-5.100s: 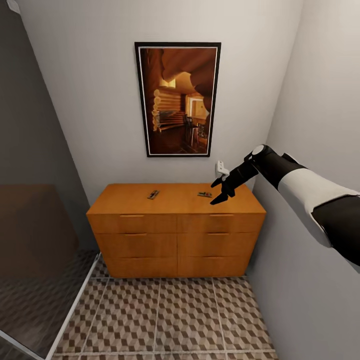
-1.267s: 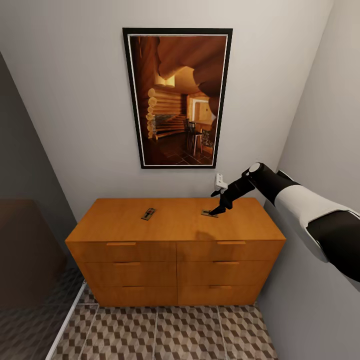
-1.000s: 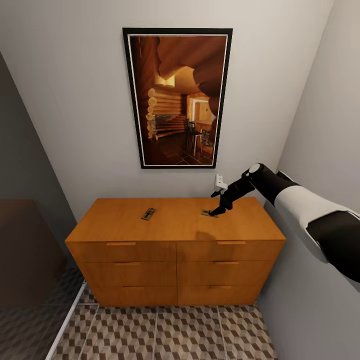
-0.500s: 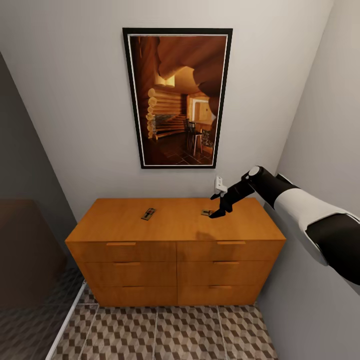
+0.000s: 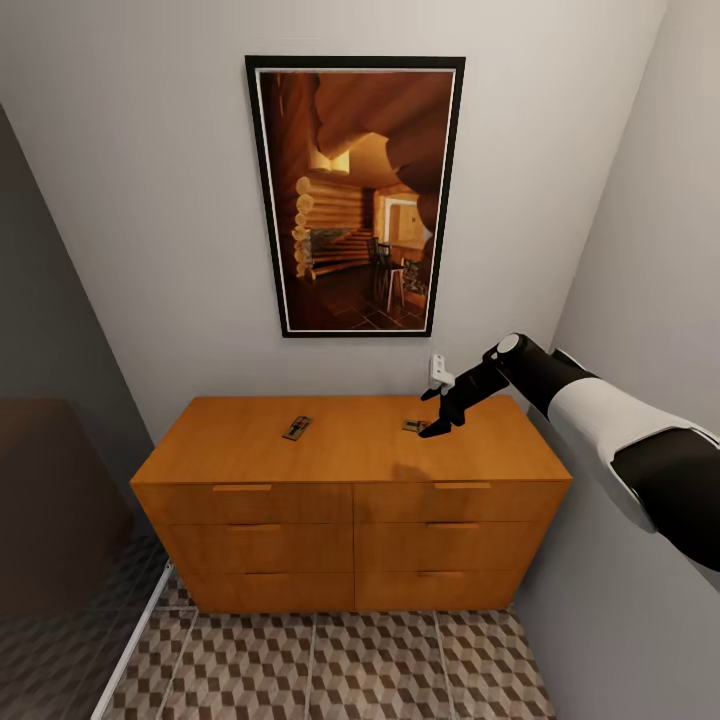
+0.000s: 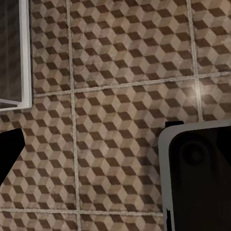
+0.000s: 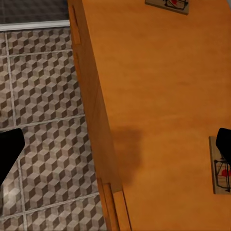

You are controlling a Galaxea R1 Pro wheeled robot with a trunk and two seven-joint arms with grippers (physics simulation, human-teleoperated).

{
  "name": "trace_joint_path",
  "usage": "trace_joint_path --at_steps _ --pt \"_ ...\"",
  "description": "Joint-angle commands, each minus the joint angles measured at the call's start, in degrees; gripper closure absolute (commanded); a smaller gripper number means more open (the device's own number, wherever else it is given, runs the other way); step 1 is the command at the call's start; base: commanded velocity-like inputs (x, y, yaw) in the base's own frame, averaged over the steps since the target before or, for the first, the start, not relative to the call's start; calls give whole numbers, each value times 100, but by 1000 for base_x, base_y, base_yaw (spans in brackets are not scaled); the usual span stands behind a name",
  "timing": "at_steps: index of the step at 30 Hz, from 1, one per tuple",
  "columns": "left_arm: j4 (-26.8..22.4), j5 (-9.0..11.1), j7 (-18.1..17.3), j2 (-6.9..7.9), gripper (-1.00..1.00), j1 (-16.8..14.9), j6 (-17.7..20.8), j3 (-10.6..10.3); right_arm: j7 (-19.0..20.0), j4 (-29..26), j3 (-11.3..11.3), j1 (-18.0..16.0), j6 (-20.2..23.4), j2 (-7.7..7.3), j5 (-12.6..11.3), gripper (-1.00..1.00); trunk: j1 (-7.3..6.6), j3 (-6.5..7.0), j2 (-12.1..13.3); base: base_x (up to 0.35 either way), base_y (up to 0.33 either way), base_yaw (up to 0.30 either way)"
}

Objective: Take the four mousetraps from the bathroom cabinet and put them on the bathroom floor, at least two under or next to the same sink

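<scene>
Black right pincer (image 5: 437, 412) | arm outstretched over cabinet (image 5: 350, 450) | jaws parted, empty | above mousetrap (image 5: 412, 426)

1. The orange-brown cabinet (image 7: 163, 96) top is seen from above, with a soft shadow on it.
2. One mousetrap (image 7: 220, 172) lies flat beside a dark fingertip (image 7: 224, 142).
3. Another mousetrap (image 7: 168, 5) lies well apart.
4. Cube-patterned floor (image 7: 43, 106) runs alongside the cabinet front.

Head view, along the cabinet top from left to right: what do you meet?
Left mousetrap → right mousetrap → right gripper, fingers spread just above that trap. All on or over the cabinet.
</scene>
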Motion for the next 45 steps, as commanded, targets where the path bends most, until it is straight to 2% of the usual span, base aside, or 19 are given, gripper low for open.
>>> trace_joint_path --at_steps 1,10,19,24,26,29,37,45 --pt "20 42 7 -4 -100 -10 -31 -51 27 -13 -37 -1 25 -1 56 -100 3 -12 -12 0 0 0" --pt "20 43 7 -6 -100 -10 -31 -51 17 -13 -37 20 24 -1 55 -100 3 -12 -12 34 0 0" --pt "20 42 7 -5 -100 -10 -31 -51 -86 -11 -37 57 24 -1 52 -100 3 -12 -12 275 0 0" --pt "11 51 28 -7 -100 154 -35 -51 -126 -21 -42 -105 -11 43 104 -100 3 -12 -12 7 17 0" --pt "11 51 28 -11 -100 179 -30 -51 -134 -22 -47 -52 -13 55 104 -100 3 -12 -12 3 8 0" --pt "5 51 20 -77 -100 260 -19 -51 -202 -17 -46 -150 -88 107 94 -100 3 -12 -12 1 3 0" --pt "3 51 16 -140 -100 295 -14 -51 -427 105 -46 -410 -343 103 74 -100 3 -12 -12 0 0 0" --pt "3 51 16 -147 -100 298 -14 -51 -613 362 -46 -430 -482 112 76 -100 3 -12 -12 0 0 0"
